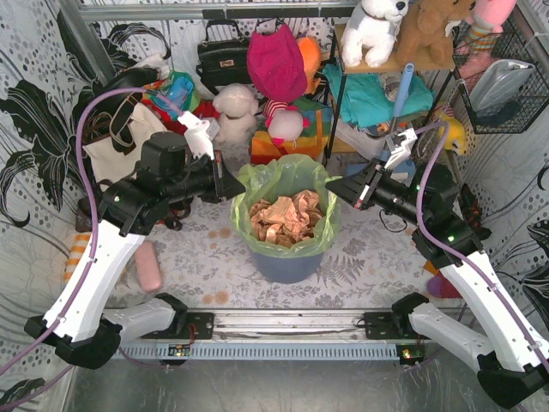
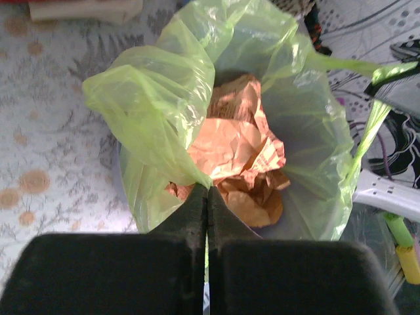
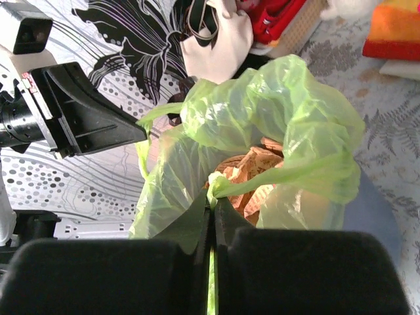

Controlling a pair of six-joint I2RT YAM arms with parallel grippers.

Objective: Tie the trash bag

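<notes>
The light-green trash bag lines a blue-grey bin at the middle of the floor, with crumpled tan paper showing inside. My left gripper is shut on the bag's left rim; in the left wrist view a fold of green film runs into its closed jaws. On the opposite side my right gripper is shut on the right rim, and the right wrist view shows a twisted green strip pinched between its jaws. The bag mouth is open between the two grippers.
Stuffed toys, a magenta bag and a shelf rack crowd the back. A cream tote lies at the left behind my left arm. A pink object rests on the floor at the left.
</notes>
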